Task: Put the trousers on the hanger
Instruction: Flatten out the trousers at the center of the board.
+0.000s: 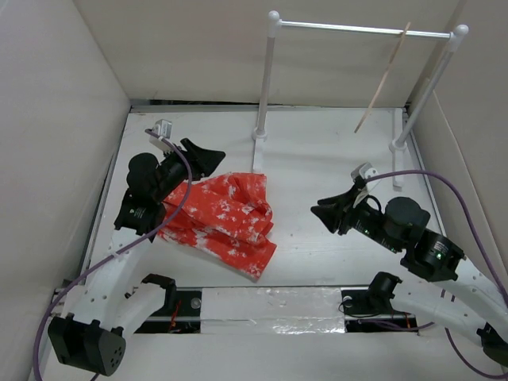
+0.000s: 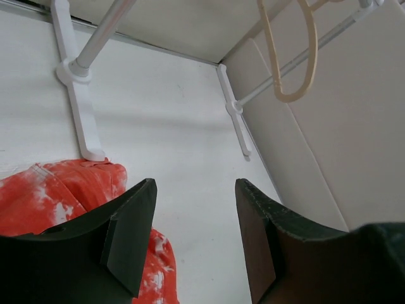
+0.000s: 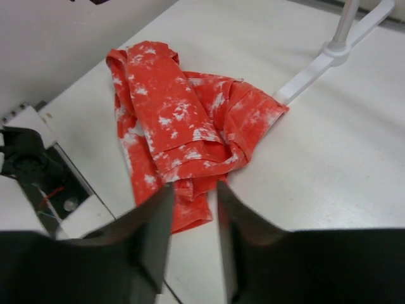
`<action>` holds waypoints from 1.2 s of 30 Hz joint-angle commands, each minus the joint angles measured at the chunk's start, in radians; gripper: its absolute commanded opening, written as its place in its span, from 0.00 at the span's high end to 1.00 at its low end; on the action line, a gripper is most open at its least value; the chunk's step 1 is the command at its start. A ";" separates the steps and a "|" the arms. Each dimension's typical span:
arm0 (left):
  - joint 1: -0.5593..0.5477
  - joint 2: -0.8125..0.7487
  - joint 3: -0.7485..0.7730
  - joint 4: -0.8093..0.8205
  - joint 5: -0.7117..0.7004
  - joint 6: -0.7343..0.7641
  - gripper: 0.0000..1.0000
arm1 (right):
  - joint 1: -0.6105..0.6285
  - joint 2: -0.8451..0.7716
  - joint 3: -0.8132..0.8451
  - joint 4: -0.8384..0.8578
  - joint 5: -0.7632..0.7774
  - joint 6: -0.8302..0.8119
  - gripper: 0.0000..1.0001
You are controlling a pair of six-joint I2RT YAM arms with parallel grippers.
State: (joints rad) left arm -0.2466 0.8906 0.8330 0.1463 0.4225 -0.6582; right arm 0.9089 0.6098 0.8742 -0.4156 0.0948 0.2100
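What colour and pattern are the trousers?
Bright orange-red with white speckled blotches. The trousers show best in the right wrist view.

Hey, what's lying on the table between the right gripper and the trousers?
Nothing. In the top external view, only a bare stretch of white table separates the right gripper from the trousers.

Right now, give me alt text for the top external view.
Soft orange-red cloth trousers with white speckles lie crumpled on the white table, left of centre, between the open, empty left gripper and right gripper. A thin pale beige wooden hanger hangs from the white two-post rail behind.
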 commanded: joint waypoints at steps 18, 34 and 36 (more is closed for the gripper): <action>0.001 -0.341 -0.241 -0.310 -0.096 0.045 1.00 | 0.260 0.421 0.012 0.182 0.147 -0.081 1.00; 0.001 -0.387 -0.380 -0.387 -0.160 -0.116 0.58 | 0.349 0.852 0.115 0.284 0.243 -0.149 0.30; 0.001 -0.377 -0.387 -0.375 -0.156 -0.113 0.58 | 0.349 0.910 0.124 0.284 0.253 -0.156 0.29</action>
State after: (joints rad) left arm -0.2466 0.5091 0.4526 -0.2684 0.2722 -0.7506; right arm 1.2427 1.4799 0.9455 -0.1970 0.2840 0.0868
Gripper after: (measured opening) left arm 0.420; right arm 0.704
